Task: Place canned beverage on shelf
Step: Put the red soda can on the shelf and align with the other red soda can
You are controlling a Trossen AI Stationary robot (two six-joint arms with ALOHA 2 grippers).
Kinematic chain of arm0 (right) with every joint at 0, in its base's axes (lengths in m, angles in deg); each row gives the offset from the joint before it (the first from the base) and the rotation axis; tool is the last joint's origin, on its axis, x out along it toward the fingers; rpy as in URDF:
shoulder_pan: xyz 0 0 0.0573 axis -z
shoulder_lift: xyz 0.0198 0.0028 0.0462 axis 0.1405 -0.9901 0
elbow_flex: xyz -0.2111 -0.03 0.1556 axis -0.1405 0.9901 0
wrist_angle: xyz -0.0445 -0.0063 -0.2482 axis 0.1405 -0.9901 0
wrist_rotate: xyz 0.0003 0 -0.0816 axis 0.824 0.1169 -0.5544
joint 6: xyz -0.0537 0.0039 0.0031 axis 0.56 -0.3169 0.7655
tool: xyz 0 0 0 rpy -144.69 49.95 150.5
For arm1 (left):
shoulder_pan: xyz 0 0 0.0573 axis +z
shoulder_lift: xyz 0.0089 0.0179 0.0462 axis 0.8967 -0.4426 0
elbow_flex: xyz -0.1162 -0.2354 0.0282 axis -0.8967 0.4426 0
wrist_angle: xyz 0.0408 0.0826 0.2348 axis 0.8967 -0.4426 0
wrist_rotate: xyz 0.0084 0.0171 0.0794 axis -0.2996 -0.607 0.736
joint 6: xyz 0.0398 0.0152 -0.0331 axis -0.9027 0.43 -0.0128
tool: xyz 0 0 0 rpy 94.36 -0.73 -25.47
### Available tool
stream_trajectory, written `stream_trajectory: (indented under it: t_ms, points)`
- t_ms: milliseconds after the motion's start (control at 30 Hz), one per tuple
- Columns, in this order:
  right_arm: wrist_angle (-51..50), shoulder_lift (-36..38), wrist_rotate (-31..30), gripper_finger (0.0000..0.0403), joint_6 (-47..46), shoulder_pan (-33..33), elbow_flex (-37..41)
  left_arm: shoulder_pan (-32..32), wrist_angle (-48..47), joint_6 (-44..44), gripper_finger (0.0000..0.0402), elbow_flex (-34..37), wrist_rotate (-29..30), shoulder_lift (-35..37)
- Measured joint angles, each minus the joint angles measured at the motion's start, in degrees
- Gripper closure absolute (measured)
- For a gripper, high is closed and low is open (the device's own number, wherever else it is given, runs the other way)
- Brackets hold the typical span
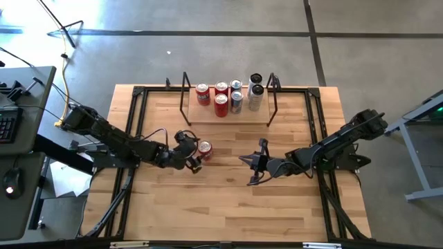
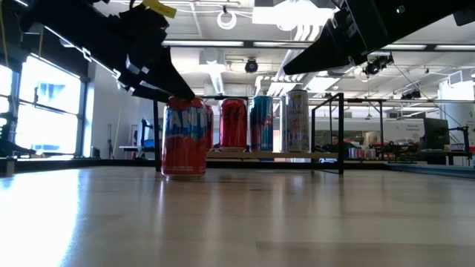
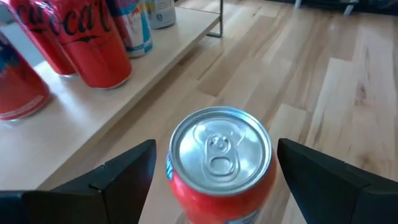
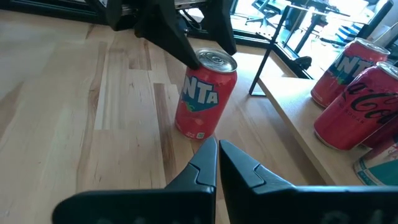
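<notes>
Fingers (image 3: 118, 180) astride red Fanta can (image 3: 219, 165) — apart.

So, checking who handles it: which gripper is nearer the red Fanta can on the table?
Left. The left gripper is open around the can; the right gripper waits shut, well off to its side.

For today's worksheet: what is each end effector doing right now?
Left end effector: open, fingers either side of the red can, not gripping.
Right end effector: closed, holding nothing.
</notes>
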Motion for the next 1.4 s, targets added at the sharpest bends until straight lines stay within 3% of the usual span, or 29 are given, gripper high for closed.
stream_trajectory:
  t_ms: [633,833,967,1200,1400]
  points:
    - [-0.1,0.0,0.0,0.0401,0.0,0.0,0.0,4.4,3.7,-2.0,0.0076,0.0,-5.8,-2.4]
    - [-0.2,0.0,0.0,0.0401,0.0,0.0,0.0,5.1,4.9,-5.9,0.0116,0.0,-6.0,-1.8]
    - [-0.3,0.0,0.0,0.0401,-0.1,0.0,0.0,6.6,5.6,-8.2,0.0169,-0.1,-10.2,-1.7]
    - [-0.3,0.0,0.0,0.0401,-0.2,0.0,0.0,9.6,5.5,-17.7,0.017,0.0,-18.4,0.5]
    - [-0.9,0.0,0.0,0.0401,-0.5,0.0,0.0,15.4,3.8,-24.5,0.017,0.2,-23.2,8.7]
